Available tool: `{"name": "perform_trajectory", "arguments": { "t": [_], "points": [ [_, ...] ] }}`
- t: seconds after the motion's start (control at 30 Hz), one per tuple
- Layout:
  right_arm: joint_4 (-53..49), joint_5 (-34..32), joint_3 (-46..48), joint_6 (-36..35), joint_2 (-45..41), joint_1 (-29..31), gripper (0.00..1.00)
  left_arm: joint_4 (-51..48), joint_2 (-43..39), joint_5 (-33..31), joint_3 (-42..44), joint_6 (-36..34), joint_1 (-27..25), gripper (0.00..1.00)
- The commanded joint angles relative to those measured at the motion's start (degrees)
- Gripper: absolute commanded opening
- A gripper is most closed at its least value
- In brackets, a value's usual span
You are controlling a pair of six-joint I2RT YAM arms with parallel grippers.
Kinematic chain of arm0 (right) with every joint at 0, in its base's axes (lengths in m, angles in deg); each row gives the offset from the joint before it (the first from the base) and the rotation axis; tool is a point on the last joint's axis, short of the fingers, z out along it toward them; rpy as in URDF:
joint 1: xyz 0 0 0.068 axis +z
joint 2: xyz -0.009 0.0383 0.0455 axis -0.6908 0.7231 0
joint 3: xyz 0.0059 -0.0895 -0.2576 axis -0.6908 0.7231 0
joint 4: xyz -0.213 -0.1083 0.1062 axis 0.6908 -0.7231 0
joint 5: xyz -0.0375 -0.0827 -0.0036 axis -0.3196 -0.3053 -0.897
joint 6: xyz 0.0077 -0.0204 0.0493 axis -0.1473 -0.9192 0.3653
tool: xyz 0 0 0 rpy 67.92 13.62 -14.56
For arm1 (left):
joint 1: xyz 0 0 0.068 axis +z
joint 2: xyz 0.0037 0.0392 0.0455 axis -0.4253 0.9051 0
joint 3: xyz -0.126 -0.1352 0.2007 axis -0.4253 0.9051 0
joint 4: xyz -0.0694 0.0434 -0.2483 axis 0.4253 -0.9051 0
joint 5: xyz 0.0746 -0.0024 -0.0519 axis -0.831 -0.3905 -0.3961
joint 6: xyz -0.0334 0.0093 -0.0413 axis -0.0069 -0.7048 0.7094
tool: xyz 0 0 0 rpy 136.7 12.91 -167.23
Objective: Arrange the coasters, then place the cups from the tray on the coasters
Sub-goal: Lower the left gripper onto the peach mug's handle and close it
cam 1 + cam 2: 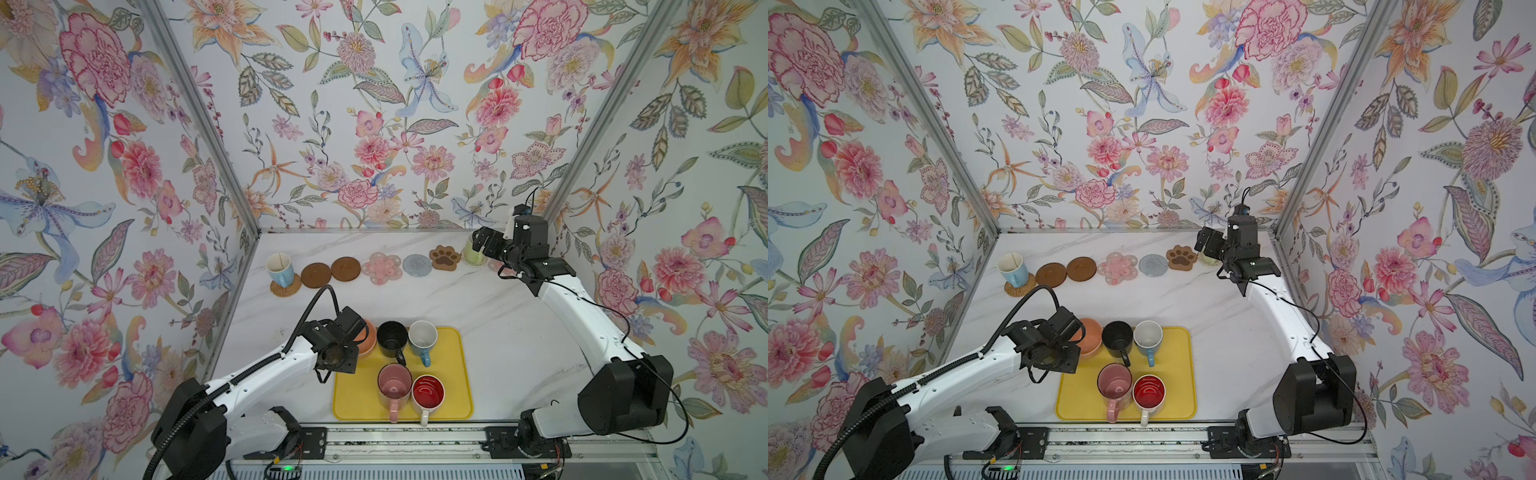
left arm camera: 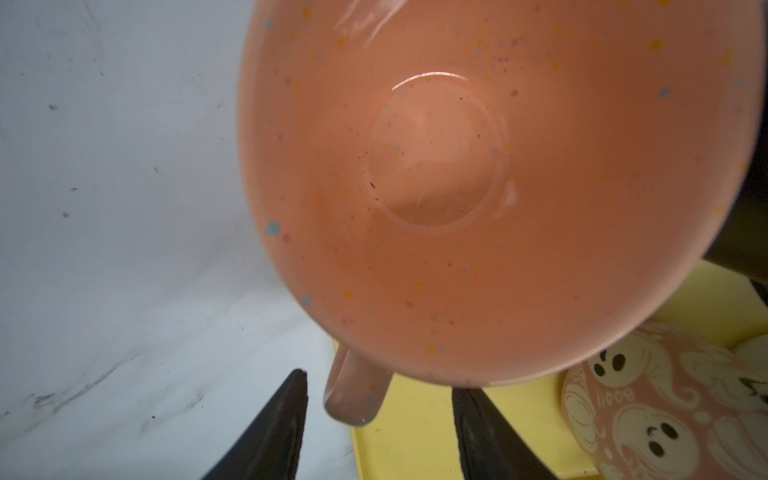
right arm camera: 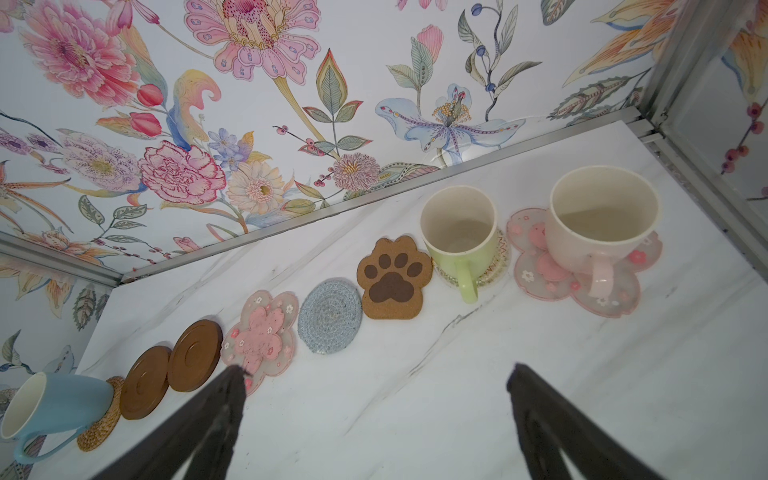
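At the far left corner of the tray, my left gripper stands half open. Its two dark fingers sit either side of the handle of the peach cup without touching it, so it holds nothing yet.

My worry is that the handle is a thin, glossy loop on a wide, likely heavy bowl. A pinch there could let the cup swing or slip. The bowl seems to reach past the low rim of the yellow tray, and the black cup stands just beside it, so a tilt could knock that neighbour.

Along the back wall the coasters run in a row:
- a woven rattan mat under a blue cup
- two smooth brown discs
- a translucent pink flower
- a grey coiled round
- a cork-like paw

Far right, my right gripper hangs wide open and empty. It faces a green-handled cup and a pale pink cup, each on its own mat.
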Motion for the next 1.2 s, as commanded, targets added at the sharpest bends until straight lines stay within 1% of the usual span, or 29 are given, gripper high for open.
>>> {"name": "perform_trajectory", "arguments": {
  "t": [0.0,0.3,0.4,0.5,0.83,1.17],
  "points": [
    [0.7,-0.2,0.6,0.1,-2.1,-0.1,0.99,0.9,1.2,-0.5,0.8,-0.5,-0.4,0.55],
    [0.4,-0.4,0.7,-0.2,-2.0,-0.2,0.99,1.4,0.7,0.7,1.1,-0.3,-0.2,0.43],
    [0.5,-0.2,0.7,-0.2,-1.6,-0.2,0.99,2.9,0.3,2.7,1.7,0.5,-0.4,0.39],
    [0.5,-0.1,0.5,-0.2,-1.6,-0.2,0.99,4.3,0.0,3.9,2.6,1.3,-0.5,0.38],
    [0.5,0.1,0.6,-0.2,-1.8,-0.1,0.99,5.9,2.1,2.8,2.8,1.2,-0.4,0.38],
    [0.5,0.2,0.5,-0.3,-1.7,-0.2,0.99,6.6,3.5,1.6,3.8,1.1,-0.4,0.3]
  ]
}}
